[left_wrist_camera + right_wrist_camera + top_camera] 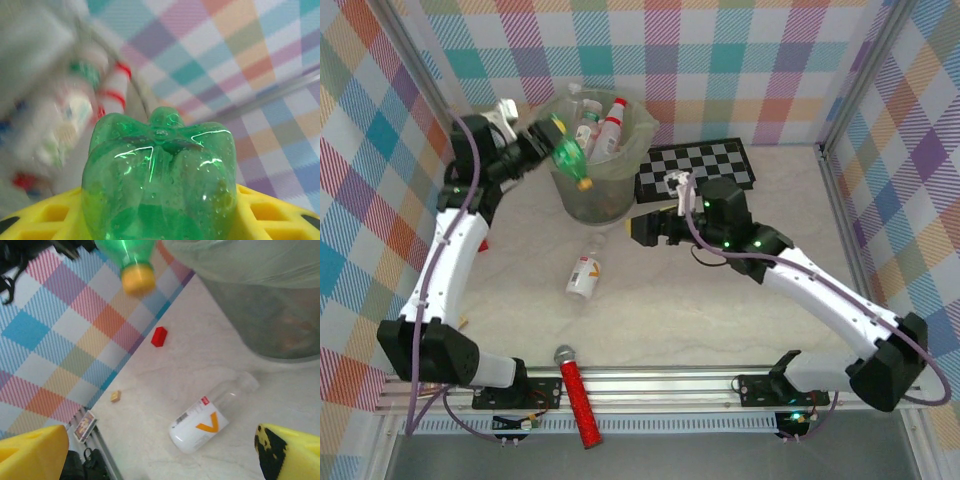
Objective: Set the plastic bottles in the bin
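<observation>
A green plastic bottle point(567, 155) with a yellow cap hangs tilted at the near-left rim of the bin point(620, 195), cap end lowest. My left gripper point(535, 140) is shut on it. In the left wrist view the bottle's base point(160, 175) sits between the yellow fingers point(272, 215). Several bottles point(605, 125) lie inside the pale-green bin. A clear bottle with a white label point(584, 275) lies on its side on the table, also below my right gripper point(161, 452) as the labelled bottle point(200, 422). My right gripper point(642, 228) is open, holds nothing, and hovers right of the bin.
A chequered board point(705, 165) lies behind the right gripper. A red microphone point(577, 395) rests at the near edge. A small red block point(159, 336), a tan cube point(115, 396) and a small card box point(85, 425) lie near the left wall.
</observation>
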Robot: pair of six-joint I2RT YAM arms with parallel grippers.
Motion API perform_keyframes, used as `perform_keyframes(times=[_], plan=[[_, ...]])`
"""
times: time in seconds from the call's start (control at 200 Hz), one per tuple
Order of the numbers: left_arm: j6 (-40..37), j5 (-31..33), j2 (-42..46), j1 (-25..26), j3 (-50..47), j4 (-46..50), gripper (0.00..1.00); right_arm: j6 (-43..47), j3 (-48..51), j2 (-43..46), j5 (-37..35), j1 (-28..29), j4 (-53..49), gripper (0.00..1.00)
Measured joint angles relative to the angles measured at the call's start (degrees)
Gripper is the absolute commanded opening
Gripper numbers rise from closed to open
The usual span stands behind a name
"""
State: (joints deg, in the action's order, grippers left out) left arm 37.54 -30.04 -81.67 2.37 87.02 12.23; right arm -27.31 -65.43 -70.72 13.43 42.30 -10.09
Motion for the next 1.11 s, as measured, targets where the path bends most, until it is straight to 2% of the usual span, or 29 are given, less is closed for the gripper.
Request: perform_keyframes(times=[0.22,0.405,0.58,0.915,1.055,1.105], plan=[[-5.66,5.53,-12.76,-3.85,17.70,2.19,0.44,0.37,5.27,1.62,-3.02,0.02,-4.87,0.94],[-8.41,7.93,-22.62,-4.52,25.75,4.94,0.43,0.35,6.97,1.62,-3.82,0.02,-7.98,0.94],[-12.07,8.33,-29.83,-4.55,32.65,11.78,0.44,0.35,6.99,1.68,-4.04,0.04,-8.09,0.94],[-19.91,5.05,-32.65,-4.50,40.35,24.79,0.81,-0.31,6.97,-1.20,-3.78,0.02,-8.11,0.93],[-21.44,5.51,-32.63,-4.52,40.76,25.62,0.83,-0.31,6.97,-2.25,-3.78,0.04,-8.11,0.93],[-21.55,6.12,-32.63,-4.52,40.76,25.53,0.81,-0.33,6.97,-2.45,-3.74,0.02,-8.11,0.93]])
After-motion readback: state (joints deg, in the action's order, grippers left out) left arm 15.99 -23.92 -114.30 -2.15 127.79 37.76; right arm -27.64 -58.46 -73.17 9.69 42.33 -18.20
